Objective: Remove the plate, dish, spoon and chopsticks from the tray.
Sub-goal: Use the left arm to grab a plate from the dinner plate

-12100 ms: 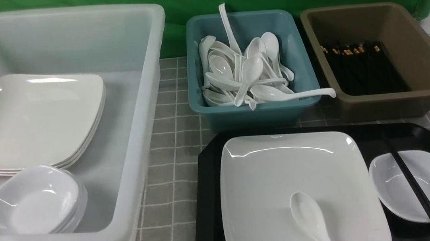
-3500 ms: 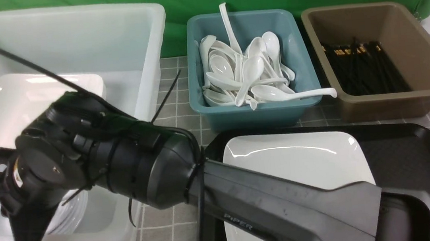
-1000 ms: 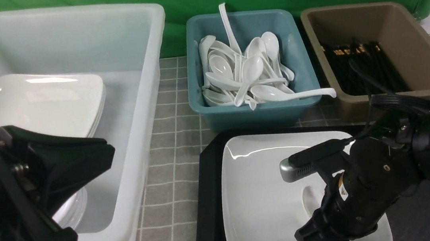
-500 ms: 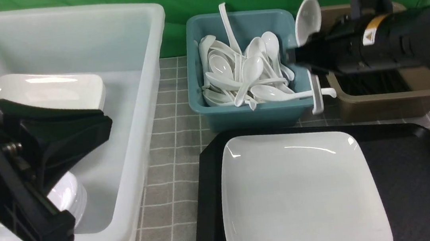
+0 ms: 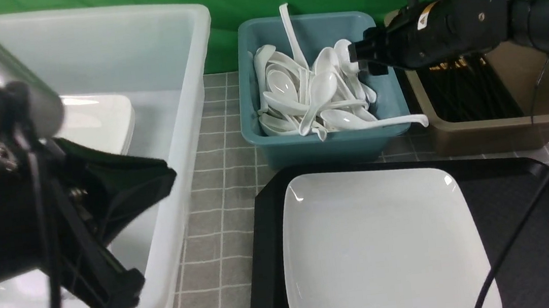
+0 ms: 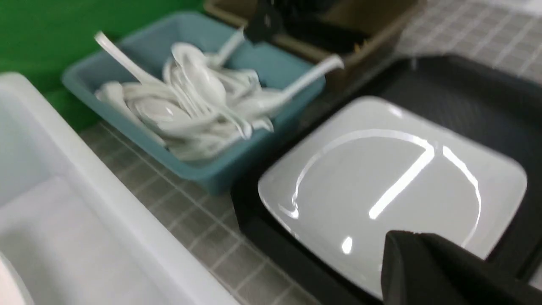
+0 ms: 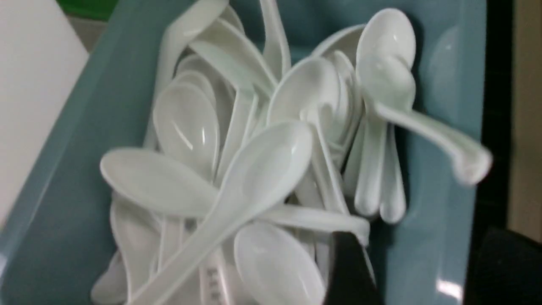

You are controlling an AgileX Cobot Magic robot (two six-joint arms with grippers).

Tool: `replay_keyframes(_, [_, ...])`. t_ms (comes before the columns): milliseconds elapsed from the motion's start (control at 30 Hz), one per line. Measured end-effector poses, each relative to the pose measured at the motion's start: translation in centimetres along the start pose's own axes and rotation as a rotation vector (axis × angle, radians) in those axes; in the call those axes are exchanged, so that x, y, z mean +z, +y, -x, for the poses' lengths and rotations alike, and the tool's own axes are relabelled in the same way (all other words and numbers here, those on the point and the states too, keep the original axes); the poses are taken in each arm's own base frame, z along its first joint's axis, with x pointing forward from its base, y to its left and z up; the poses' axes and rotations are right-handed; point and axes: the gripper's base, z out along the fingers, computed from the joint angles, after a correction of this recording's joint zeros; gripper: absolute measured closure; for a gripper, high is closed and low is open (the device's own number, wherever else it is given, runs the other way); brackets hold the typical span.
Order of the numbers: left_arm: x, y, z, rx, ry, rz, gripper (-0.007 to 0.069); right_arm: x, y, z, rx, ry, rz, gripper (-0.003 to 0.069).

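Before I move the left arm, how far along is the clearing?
Nearly done: no dish, spoon or chopsticks show on the visible part of the tray.
In hand: nothing that I can see; the right gripper is open at the teal tub of spoons, the left gripper shut.
Left: the plate, lying on the tray.

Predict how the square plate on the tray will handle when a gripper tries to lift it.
The plate looks stiff, since its rim keeps an even shape. Its glossy finish suggests it could be slippery. Lying flat and broad on the tray, it seems unlikely to roll or tip if nudged.
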Motion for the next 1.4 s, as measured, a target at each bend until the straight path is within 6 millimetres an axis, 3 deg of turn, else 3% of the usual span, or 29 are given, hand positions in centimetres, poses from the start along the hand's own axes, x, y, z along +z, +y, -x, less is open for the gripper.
replay_keyframes(67, [0.7, -0.1, -0.1, 0.026, 0.026, -0.022, 0.0604, -1.3, 0.0, -0.1, -0.039, 0.043, -0.004, 0.0342])
replay_keyframes(167, [2.9, -1.1, -0.4, 0.180, 0.084, -0.105, 0.0604, -7.2, 0.3, -0.8, -0.144, 0.146, 0.000, 0.0531])
replay_keyframes(233, [4.4, -2.2, -0.7, 0.303, 0.129, -0.172, 0.0604, -11.2, 0.3, -2.5, -0.174, 0.184, 0.007, 0.0609])
replay_keyframes(267, [4.8, -2.4, -0.8, 0.327, 0.139, -0.185, 0.0604, -11.6, 0.4, -2.7, -0.175, 0.186, 0.008, 0.0612])
replay_keyframes(300, [5.6, -3.1, -1.0, 0.385, 0.167, -0.218, 0.0604, -13.2, 0.4, -4.0, -0.183, 0.200, 0.012, 0.0623])
replay_keyframes(333, [7.4, -4.5, -1.6, 0.494, 0.226, -0.279, 0.0604, -16.5, 0.3, -6.5, -0.178, 0.195, 0.018, 0.0628])
replay_keyframes(367, [7.6, -4.6, -1.7, 0.503, 0.232, -0.285, 0.0604, -17.0, 0.3, -6.5, -0.179, 0.181, 0.020, 0.0628])
replay_keyframes(467, [11.2, -6.8, -2.8, 0.624, 0.344, -0.391, 0.0604, -21.6, -0.1, -11.3, -0.165, 0.143, 0.030, 0.0628])
replay_keyframes(500, [11.4, -6.9, -2.8, 0.628, 0.349, -0.395, 0.0604, -21.6, -0.2, -11.8, -0.163, 0.149, 0.030, 0.0628])
replay_keyframes(600, [14.5, -7.5, -3.1, 0.679, 0.411, -0.438, 0.0601, -25.1, -0.9, -15.8, -0.141, 0.073, 0.034, 0.0623])
replay_keyframes(700, [16.6, -7.6, -3.7, 0.814, 0.462, -0.489, 0.0565, -27.2, -1.4, -18.3, -0.138, 0.008, 0.039, 0.0618])
replay_keyframes(800, [17.8, -7.7, -4.6, 0.870, 0.499, -0.517, 0.0482, -29.0, -1.7, -20.0, -0.159, -0.071, 0.044, 0.0613])
replay_keyframes(967, [18.8, -7.7, -5.3, 0.923, 0.516, -0.516, 0.0351, -30.8, -1.9, -21.3, -0.178, -0.156, 0.048, 0.0606])
replay_keyframes(1067, [20.2, -7.7, -6.4, 0.980, 0.548, -0.519, 0.0235, -31.9, -2.1, -21.9, -0.211, -0.208, 0.047, 0.0602])
replay_keyframes(1200, [21.3, -7.8, -7.4, 1.013, 0.572, -0.527, 0.0200, -32.1, -2.1, -22.0, -0.226, -0.214, 0.046, 0.0599])
replay_keyframes(1400, [22.3, -7.8, -7.7, 1.040, 0.541, -0.504, 0.0230, -32.1, -2.1, -22.1, -0.234, -0.209, 0.045, 0.0589])
